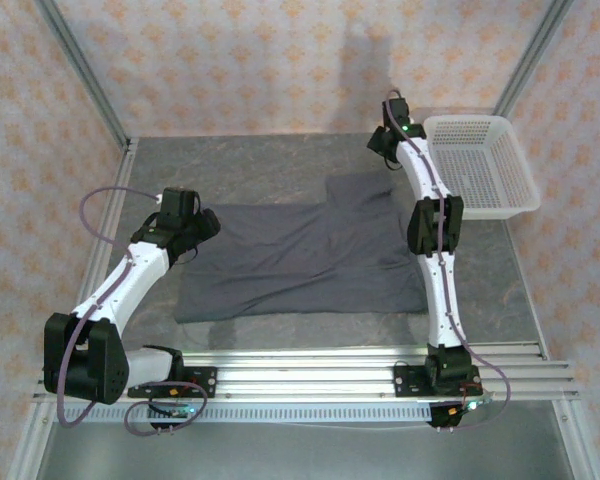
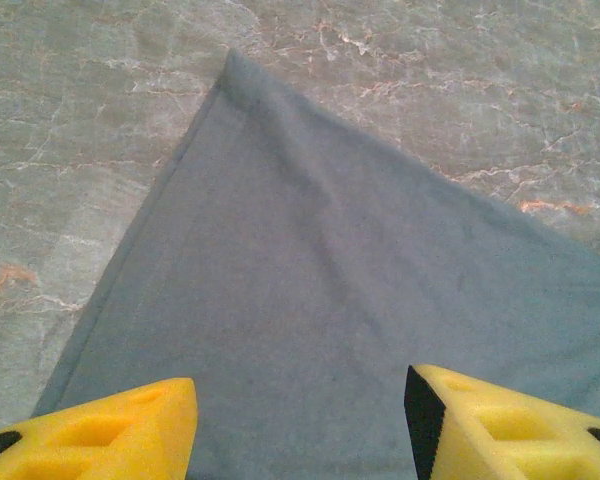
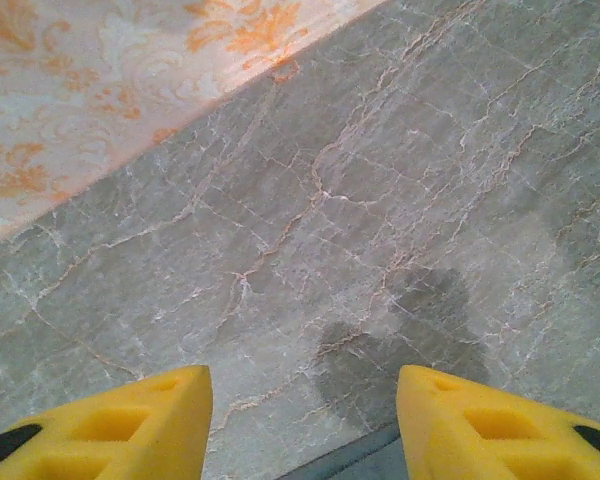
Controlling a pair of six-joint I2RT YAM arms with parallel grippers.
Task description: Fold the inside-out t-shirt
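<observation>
Left gripper [image 2: 300,425] jaws apart, empty, over t-shirt [image 2: 310,280] corner, right gripper [image 3: 302,425] likewise apart beyond its far edge, likely poised for fold grabs.

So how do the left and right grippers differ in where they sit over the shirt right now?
The left gripper hangs over a corner of the t-shirt; the right gripper hangs over bare table, with a sliver of cloth near its fingers. The left gripper is at the shirt's left side, the right gripper at its far side by the basket. Both are open and hold nothing.
</observation>
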